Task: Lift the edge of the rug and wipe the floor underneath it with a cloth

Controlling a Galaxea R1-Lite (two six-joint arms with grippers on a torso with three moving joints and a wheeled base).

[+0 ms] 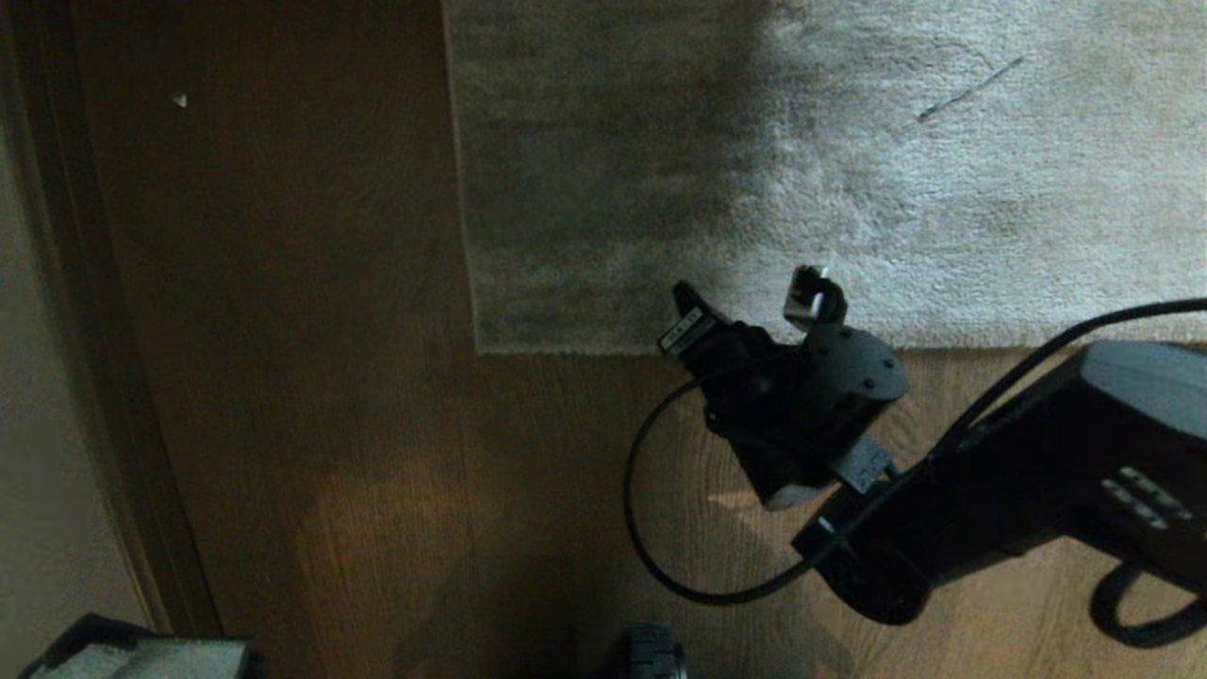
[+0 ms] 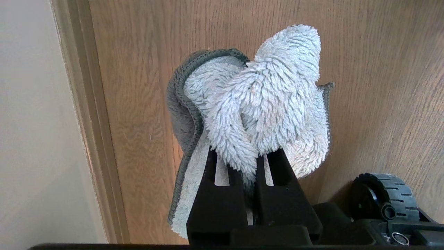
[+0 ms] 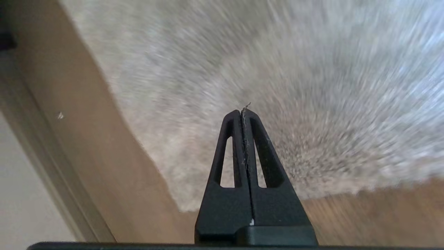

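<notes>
The light-grey plush rug [image 1: 849, 189] lies flat on the brown wood floor [image 1: 330, 377]. Its corner [image 1: 483, 349] and near rug edge [image 1: 585, 351] point toward me. My right gripper [image 3: 244, 111] hangs over the rug just inside that near edge, a little right of the corner. It is shut with only a few stray fibres between its tips. In the head view the right gripper [image 1: 750, 325] sits at the end of the black arm coming from the lower right. My left gripper [image 2: 242, 158] stays parked low at the left, shut on the fluffy pale cloth [image 2: 263, 97].
A wall and its skirting board [image 1: 85, 377] run along the left side of the floor. A small white speck [image 1: 179, 99] lies on the planks. One wheel of my base [image 2: 381, 198] shows beside the left gripper. A cable [image 1: 641, 528] loops off the right arm.
</notes>
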